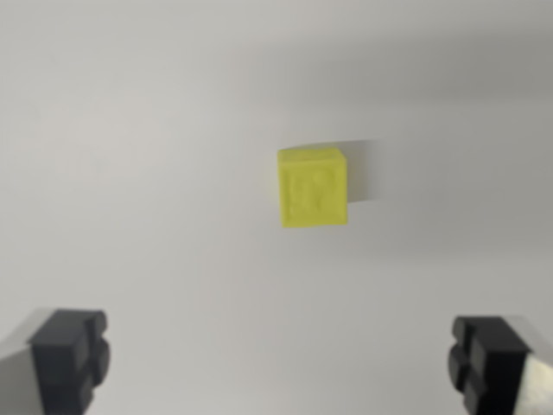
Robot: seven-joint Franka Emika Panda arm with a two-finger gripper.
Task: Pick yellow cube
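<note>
A plain, pale grey surface (130, 173) fills the wrist view, smooth and evenly lit, with a slightly darker band across the far edge. A yellow cube (312, 187) sits on it, a little right of centre and in the farther half of the picture. Its near face carries a raised, embossed pattern too blurred to make out, and a thin strip of its top face shows above. A soft grey shadow falls on the surface just to the cube's right.

The end effector (281, 363) is at the near edge, its jaws spread wide and holding nothing. One black fingertip (69, 354) shows at the wrist view's left corner and the other at the right corner. The cube lies well apart from both fingertips, beyond the gap between them.
</note>
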